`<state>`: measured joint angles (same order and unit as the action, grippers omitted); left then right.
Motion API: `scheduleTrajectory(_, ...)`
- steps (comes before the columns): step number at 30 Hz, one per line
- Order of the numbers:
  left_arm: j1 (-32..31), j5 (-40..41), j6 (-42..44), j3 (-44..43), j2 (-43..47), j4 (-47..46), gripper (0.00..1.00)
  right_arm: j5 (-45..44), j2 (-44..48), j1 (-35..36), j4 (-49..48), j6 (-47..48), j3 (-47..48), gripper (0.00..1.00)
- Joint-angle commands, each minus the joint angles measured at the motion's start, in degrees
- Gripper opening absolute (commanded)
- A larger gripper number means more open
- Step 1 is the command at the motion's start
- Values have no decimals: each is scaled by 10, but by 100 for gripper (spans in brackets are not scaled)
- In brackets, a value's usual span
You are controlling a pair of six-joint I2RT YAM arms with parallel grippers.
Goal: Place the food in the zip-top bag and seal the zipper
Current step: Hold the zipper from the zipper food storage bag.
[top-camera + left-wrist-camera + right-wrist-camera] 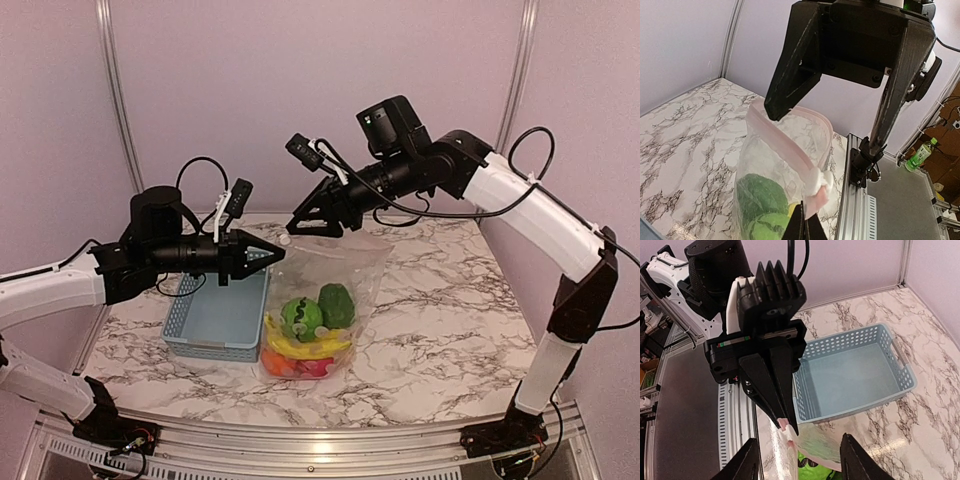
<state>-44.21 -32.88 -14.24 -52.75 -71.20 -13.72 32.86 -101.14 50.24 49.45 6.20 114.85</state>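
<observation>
The clear zip-top bag (335, 268) stands upright on the table with its mouth open. Inside it lies the food: green pieces (301, 318), yellow bananas (306, 348) and red and orange pieces (300, 366). My left gripper (278, 255) is shut on the left end of the pinkish zipper strip (785, 142), just below the white slider (821, 181). My right gripper (303, 228) is open and empty, hovering over the bag's mouth, with its fingertips (772, 112) near the white slider. In the right wrist view its fingers (747, 462) straddle the bag's pinched corner (787, 426).
An empty grey-blue mesh basket (215, 320) stands just left of the bag, below my left gripper; the right wrist view shows its bare floor (850, 372). The table's metal edge rail (855, 200) runs close to the bag.
</observation>
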Motion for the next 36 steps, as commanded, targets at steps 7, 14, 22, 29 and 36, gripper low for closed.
scheduleTrajectory(7,2,8,22,30,49,38,0,2,-42,57,-12,49,9,53)
scheduleTrajectory(14,4,14,34,37,67,56,0,-9,-47,66,-6,47,19,38)
scheduleTrajectory(22,7,20,47,38,75,67,0,-44,-32,65,6,49,20,25)
scheduleTrajectory(29,10,26,55,38,72,67,0,-67,-30,66,10,53,30,13)
scheduleTrajectory(36,12,30,61,35,60,63,0,-71,-21,66,7,51,30,15)
